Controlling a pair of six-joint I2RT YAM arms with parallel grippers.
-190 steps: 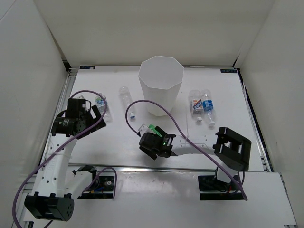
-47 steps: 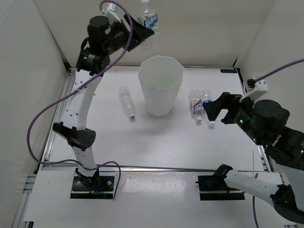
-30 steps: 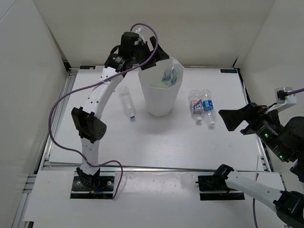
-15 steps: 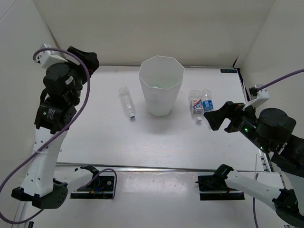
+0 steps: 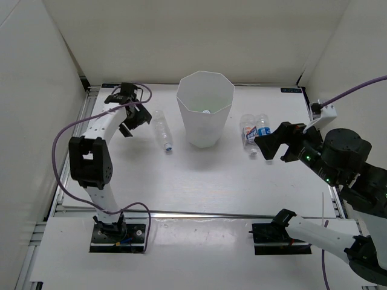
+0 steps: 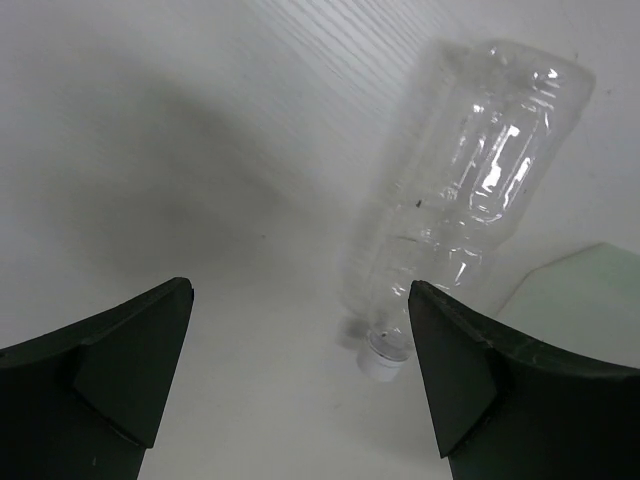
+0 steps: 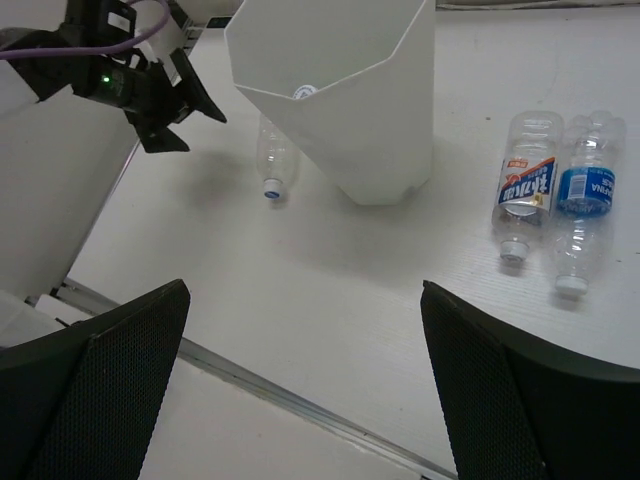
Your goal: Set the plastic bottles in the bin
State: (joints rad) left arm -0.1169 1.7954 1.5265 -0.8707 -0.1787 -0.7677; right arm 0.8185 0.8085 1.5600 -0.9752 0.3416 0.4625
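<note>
While left pincer [image 6: 300, 295] and right pincer [image 7: 305, 290] gape empty, a bottle [image 5: 161, 128] lies flat, cap nearward; the bin [image 5: 205, 132] holds a white cap [image 5: 206, 111].

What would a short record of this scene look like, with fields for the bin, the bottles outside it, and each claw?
bin: white bin, upright, mid-table
bottles outside: three, all lying down
left of bin: clear bottle, no label seen
right of bin: nearer bottle and outer bottle, both labelled, side by side
left claw: open, empty, facing the clear bottle, not touching it
right claw: open, empty, raised above the table
</note>
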